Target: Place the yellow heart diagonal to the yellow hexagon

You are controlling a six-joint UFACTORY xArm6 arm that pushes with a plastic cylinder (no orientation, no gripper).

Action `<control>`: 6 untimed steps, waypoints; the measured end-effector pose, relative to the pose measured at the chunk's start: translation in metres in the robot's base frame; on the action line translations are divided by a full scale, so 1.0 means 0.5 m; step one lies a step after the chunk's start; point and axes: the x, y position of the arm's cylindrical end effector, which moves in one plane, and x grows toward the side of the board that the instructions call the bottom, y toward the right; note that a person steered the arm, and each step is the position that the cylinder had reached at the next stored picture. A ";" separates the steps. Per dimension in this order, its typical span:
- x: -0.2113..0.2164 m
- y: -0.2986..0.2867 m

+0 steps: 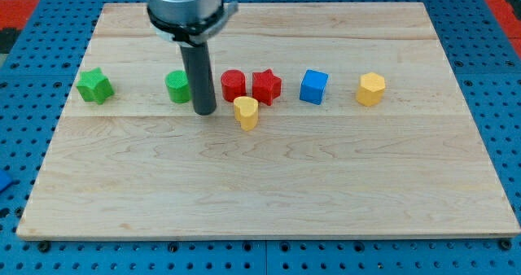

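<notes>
The yellow heart lies near the board's middle, just below the red blocks. The yellow hexagon sits far to its right, toward the view's right. My tip rests on the board just left of the yellow heart, a small gap apart, and right of the green round block. The rod rises from the tip to the arm's head at the view's top.
A green star sits at the view's left. A red round block, a red star and a blue cube stand in a row from just above the heart to its right. The wooden board lies on a blue pegboard.
</notes>
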 end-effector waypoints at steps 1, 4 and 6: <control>0.005 0.081; 0.064 0.398; 0.160 0.156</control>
